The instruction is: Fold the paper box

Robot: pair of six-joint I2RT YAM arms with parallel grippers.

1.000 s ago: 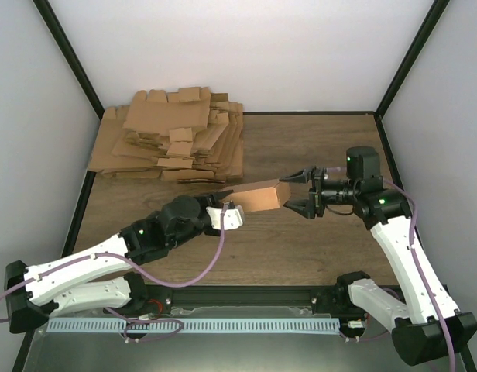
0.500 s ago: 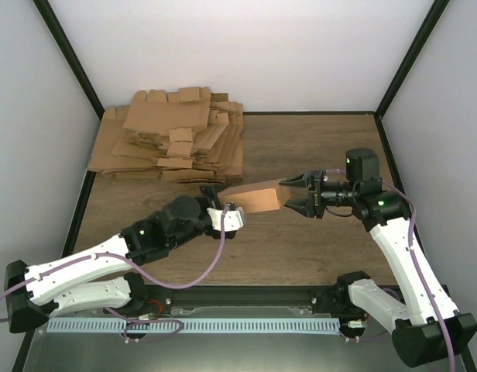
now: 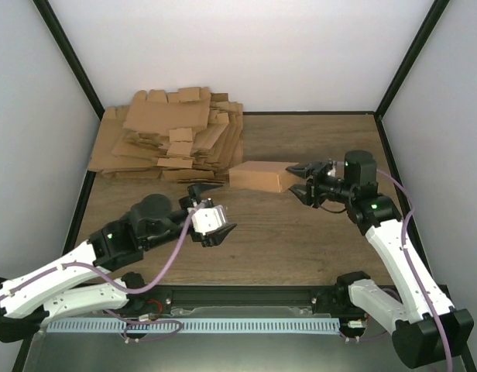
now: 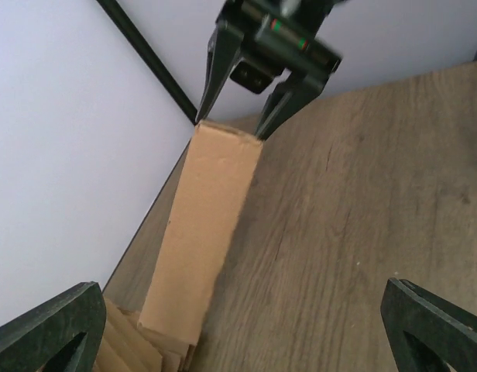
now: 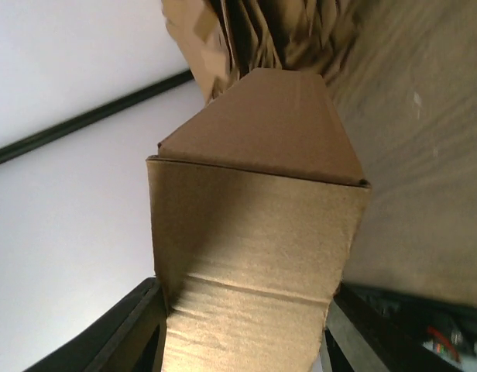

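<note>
Wood-grain table (image 3: 316, 248), white walls, black corner posts.

1. Right gripper (image 3: 300, 180). Middle right of the overhead view. One finger sits on each side of the carton's end. From the wrist view it appears clamped on that end, with the cardboard filling the span between the fingers.

2. Paper box (image 3: 258, 176). Formed into a closed brown carton at the centre of the overhead view. Its long axis runs left to right in that frame, from the right gripper toward the stack. It is held well above the table.

3. Pile of flat blanks (image 3: 173, 143). Upper left of the frame. The box's free end reaches its lower right corner, but contact cannot be judged.

4. Left gripper (image 3: 217, 210). Below and left of the box and apart from it. Its fingers are spread wide with nothing between them. In its wrist view the box runs lengthwise away, up the frame.

Note: the right arm alone has the box. Any left-arm move would probably have to approach the free end along that axis.
</note>
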